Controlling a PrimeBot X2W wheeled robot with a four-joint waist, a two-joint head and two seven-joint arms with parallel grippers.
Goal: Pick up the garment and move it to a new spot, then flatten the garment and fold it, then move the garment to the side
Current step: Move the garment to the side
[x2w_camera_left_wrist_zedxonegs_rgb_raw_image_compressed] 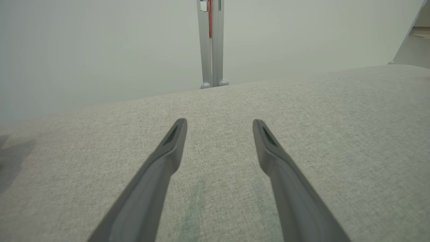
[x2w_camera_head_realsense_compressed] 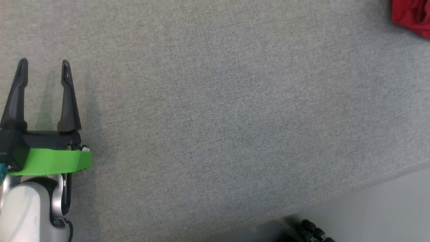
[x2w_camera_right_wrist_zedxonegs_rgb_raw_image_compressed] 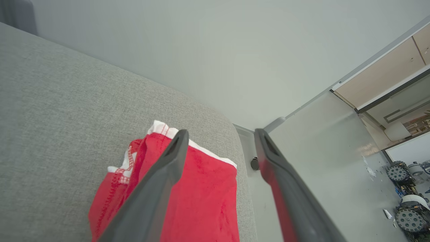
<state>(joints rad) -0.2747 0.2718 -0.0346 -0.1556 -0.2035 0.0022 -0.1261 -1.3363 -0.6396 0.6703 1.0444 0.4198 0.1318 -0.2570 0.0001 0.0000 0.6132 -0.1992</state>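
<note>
The garment (x2w_camera_head_realsense_compressed: 411, 15) is red with a white stitched hem and lies folded at the far right corner of the grey fabric surface (x2w_camera_head_realsense_compressed: 218, 117). In the right wrist view the garment (x2w_camera_right_wrist_zedxonegs_rgb_raw_image_compressed: 201, 198) rests by the surface's edge. My right gripper (x2w_camera_right_wrist_zedxonegs_rgb_raw_image_compressed: 220, 132) stands just above it with its fingers spread apart, and nothing is pinched between them. My left gripper (x2w_camera_head_realsense_compressed: 44, 64) hovers open over bare grey fabric at the left. The left wrist view shows the left gripper (x2w_camera_left_wrist_zedxonegs_rgb_raw_image_compressed: 219, 123) with both fingers wide apart.
The surface's front edge runs diagonally at the lower right, with pale floor (x2w_camera_head_realsense_compressed: 386, 208) beyond it. A dark wheeled part (x2w_camera_head_realsense_compressed: 312, 232) sits at the bottom. Small wheeled machines (x2w_camera_right_wrist_zedxonegs_rgb_raw_image_compressed: 408, 218) stand on the floor, and a grey post (x2w_camera_left_wrist_zedxonegs_rgb_raw_image_compressed: 211, 43) rises behind the surface.
</note>
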